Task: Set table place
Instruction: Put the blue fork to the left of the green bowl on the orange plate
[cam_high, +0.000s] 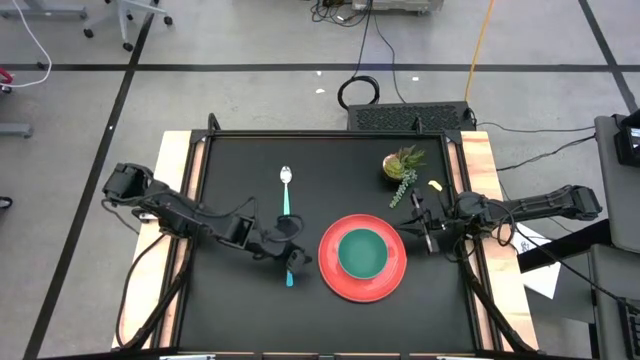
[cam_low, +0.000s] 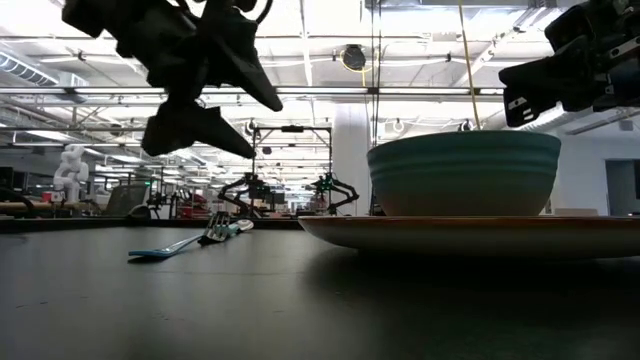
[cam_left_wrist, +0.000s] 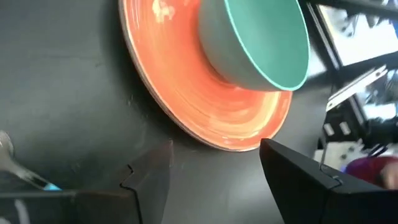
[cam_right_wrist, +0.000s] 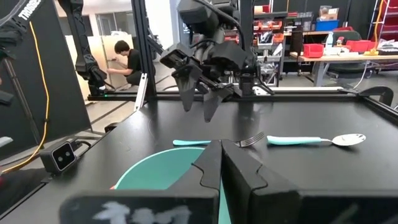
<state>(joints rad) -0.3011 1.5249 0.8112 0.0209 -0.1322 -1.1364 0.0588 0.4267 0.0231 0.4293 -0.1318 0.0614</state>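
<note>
So the place setting's mostly there: red plate (cam_high: 398, 281) sits near the front middle of the tabletop (cam_high: 240, 320) with the teal bowl (cam_high: 362, 252) on it. The fork (cam_high: 289, 274) lies just left of the plate, handle toward the front edge, mostly hidden under the left tool (cam_high: 290, 250) from above. That tool hangs over it with its fingers (cam_left_wrist: 297, 174) spread wide and nothing between them, so I'd guess the fork has just been put down.

The odd one out is the spoon (cam_high: 286, 192). It's farther back on the left half, bowl end away from the front, long axis running front to back, roughly in line with the fork and well apart from the plate. From the left tool it lies straight toward the back edge, no big sideways shift. The left arm is clearly nearer; the right tool (cam_high: 428, 232) waits at the plate's right edge, pinched closed and empty, with the plate and bowl between it and the spoon. If the spoon belongs right of the plate, it has to cross over or around the bowl, which is where I'd watch for a bump.

Writing: only "TROSSEN" on a dark panel (cam_right_wrist: 28, 9) in the right wrist view. Nothing readable on the dishes. A small plant (cam_high: 402, 165) sits at the back right.
</note>
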